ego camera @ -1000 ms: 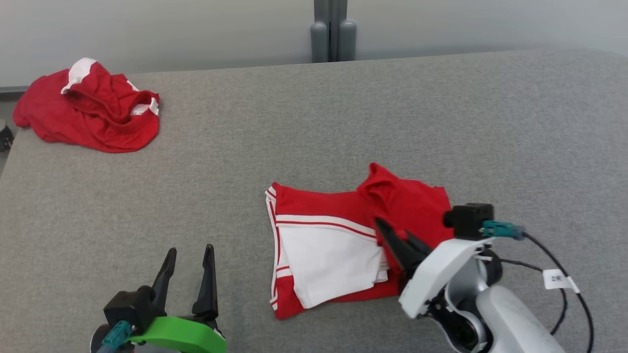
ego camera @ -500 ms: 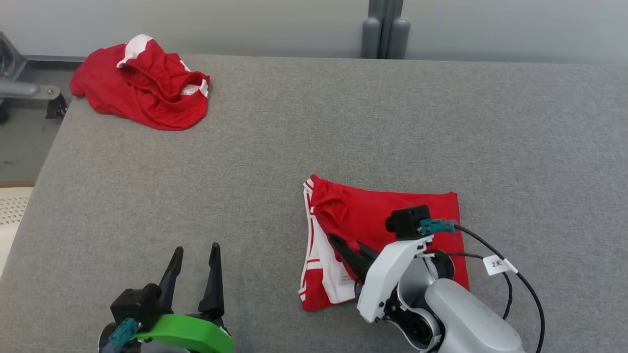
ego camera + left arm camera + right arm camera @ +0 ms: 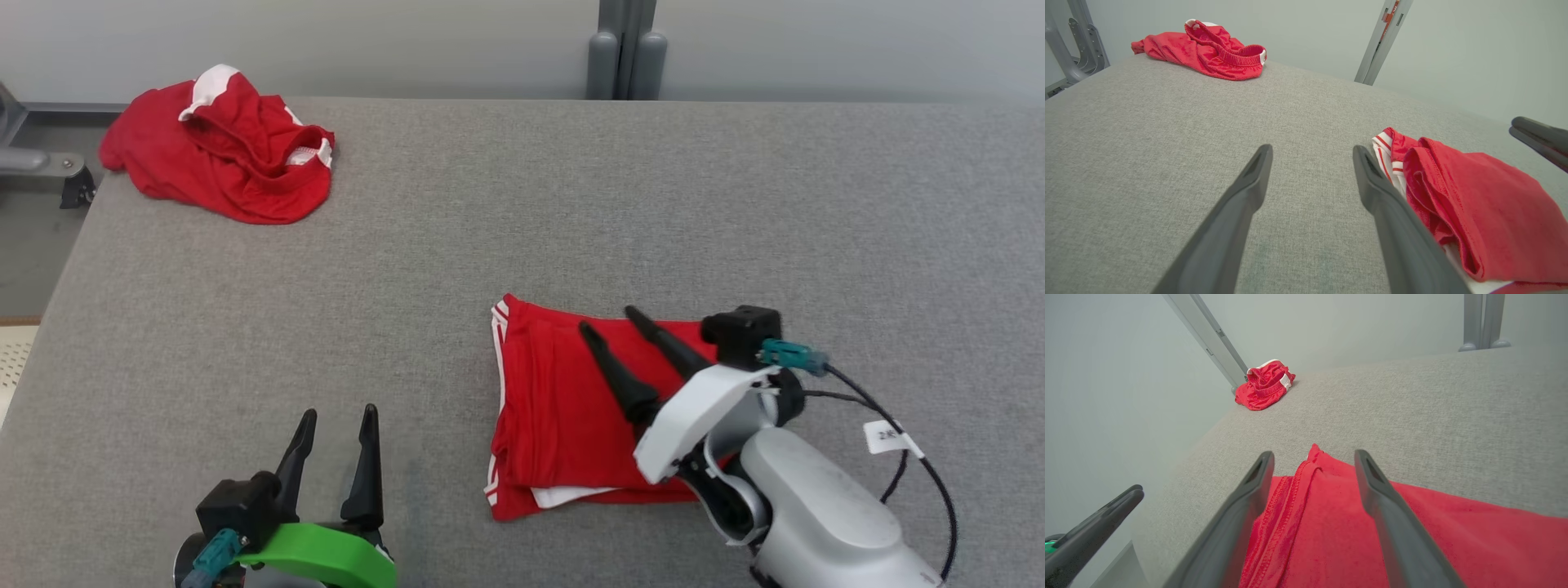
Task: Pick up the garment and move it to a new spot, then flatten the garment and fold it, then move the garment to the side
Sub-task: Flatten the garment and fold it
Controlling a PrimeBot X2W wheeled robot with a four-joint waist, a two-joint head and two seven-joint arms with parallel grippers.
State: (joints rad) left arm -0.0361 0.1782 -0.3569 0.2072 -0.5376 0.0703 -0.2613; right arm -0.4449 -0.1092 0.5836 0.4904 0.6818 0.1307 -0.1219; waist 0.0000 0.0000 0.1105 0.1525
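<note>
Garment lies folded, red with white trim at its edges.

Red cloth garment — matt, smooth

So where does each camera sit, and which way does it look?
Head view: on the robot's head, looking down at the table; left gripper and right gripper show.
Left wrist view: on the left arm, looking along its open fingers; folded garment beside them.
Right wrist view: on the right arm, looking along its open fingers, over the folded garment.
Shared: both wrist views see the crumpled garment far off.
</note>
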